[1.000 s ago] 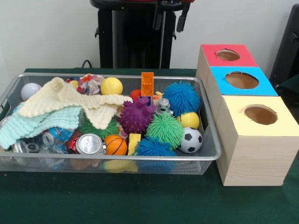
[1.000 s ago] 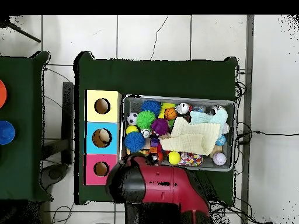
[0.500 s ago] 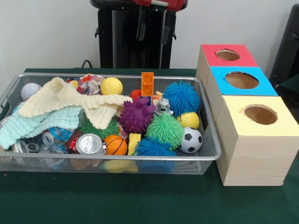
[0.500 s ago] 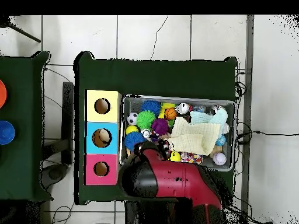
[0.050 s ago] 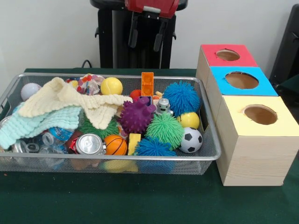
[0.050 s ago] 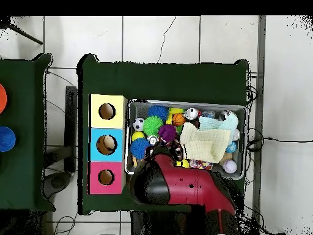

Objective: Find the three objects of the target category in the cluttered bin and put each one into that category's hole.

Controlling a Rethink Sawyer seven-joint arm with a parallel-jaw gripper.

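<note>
A wire mesh bin (image 5: 46, 157) holds a jumble of toys. Fuzzy spiky balls lie at its right half: blue (image 5: 181, 97), purple (image 5: 136, 115), green (image 5: 165, 129) and a second blue one (image 5: 154, 147). Sport balls show too: a soccer ball (image 5: 191, 139), a small basketball (image 5: 115, 145) and a yellow ball (image 5: 111, 86). My gripper (image 5: 145, 38) hangs high above the bin's back edge, open and holding nothing. In the overhead view the red arm (image 6: 183, 186) covers the bin's (image 6: 183, 103) lower left part.
Three boxes with round holes stand beside the bin: red (image 5: 243, 58), blue (image 5: 264, 86), yellow (image 5: 285, 123). A cream cloth (image 5: 65, 100) and mint cloth (image 5: 32, 125) cover the bin's left half. A can (image 5: 89, 144), orange block (image 5: 147, 84) and small robot toy (image 5: 163, 106) lie among the balls.
In the front view the gripper has come lower and moved left. In the overhead view the arm has swung right, over the bin. The bin's contents have not moved.
</note>
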